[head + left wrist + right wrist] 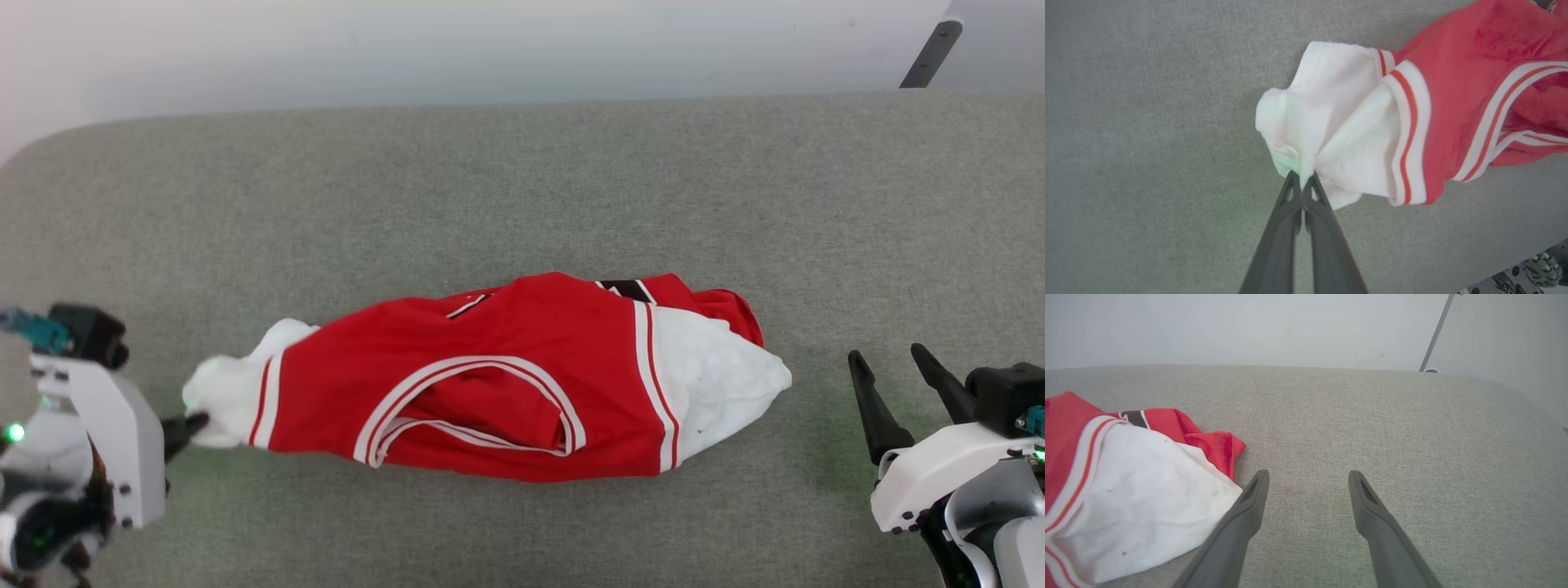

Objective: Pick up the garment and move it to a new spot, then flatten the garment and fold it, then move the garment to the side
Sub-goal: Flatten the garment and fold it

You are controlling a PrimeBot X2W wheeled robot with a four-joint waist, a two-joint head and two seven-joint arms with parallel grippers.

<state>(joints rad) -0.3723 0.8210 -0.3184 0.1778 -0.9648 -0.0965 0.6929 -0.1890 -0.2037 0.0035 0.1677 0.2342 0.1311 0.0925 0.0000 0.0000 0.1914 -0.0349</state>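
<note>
The left gripper [194,425] sits low at the left end of the grey cloth top [522,180]. Its pale arm comes in from the lower left. Its 2 dark fingers point to the right, at the garment [522,384]. In the left wrist view the 2 fingers are pressed tight together. They pinch a fold of a white sleeve [1327,122] at its tip, and the cloth bunches up where they bite it.

The right gripper [886,353] is at the lower right, near the other end of the garment but not touching it. Its 2 fingers point up and a bit to the left. They are spread wide apart with nothing between them. In the right wrist view the other white sleeve [1139,498] lies just beside 1 finger.

The garment lies in the middle of the grey top, crumpled into a long lump. Its long way runs from left to right, with 1 white sleeve at each end. A loop of white and red trim [482,408] shows on top, toward the near side. A bit of black lettering [624,287] peeks out at the far edge.
</note>
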